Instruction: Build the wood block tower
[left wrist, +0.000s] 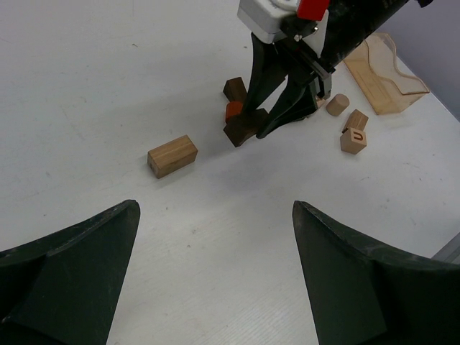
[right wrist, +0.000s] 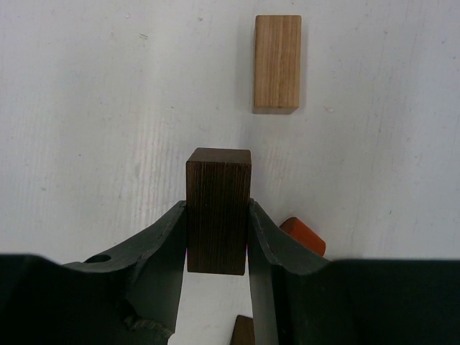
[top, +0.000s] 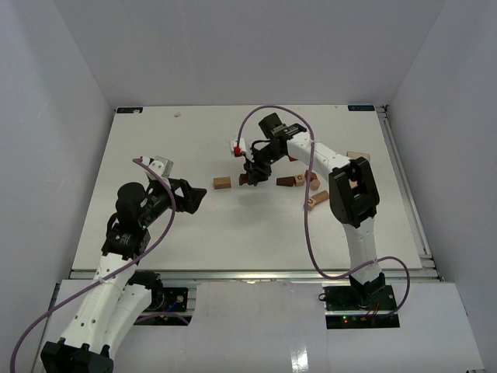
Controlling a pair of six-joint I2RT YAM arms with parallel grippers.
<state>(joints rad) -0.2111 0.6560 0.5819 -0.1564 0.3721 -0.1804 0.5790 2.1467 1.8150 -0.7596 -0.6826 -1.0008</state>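
My right gripper [right wrist: 218, 206] is shut on a dark brown rectangular block [right wrist: 218, 180], which sticks out past the fingertips. The held block [left wrist: 243, 129] hangs low over the white table, next to an orange-red piece [left wrist: 233, 111] and another dark block [left wrist: 234, 88]. A tan rectangular block [right wrist: 277, 63] lies alone just beyond it, to the left of the gripper [top: 251, 168] in the top view. The other loose blocks of the wood block tower [top: 299, 182] lie to the right of the gripper. My left gripper [left wrist: 214, 208] is open and holds nothing, back from the tan block [left wrist: 172, 155].
A small cylinder [left wrist: 337, 104] and two tan cubes [left wrist: 353, 141] lie right of the right gripper. A pale wooden box [left wrist: 384, 72] rests near the table's right side. White walls enclose the table [top: 155, 225].
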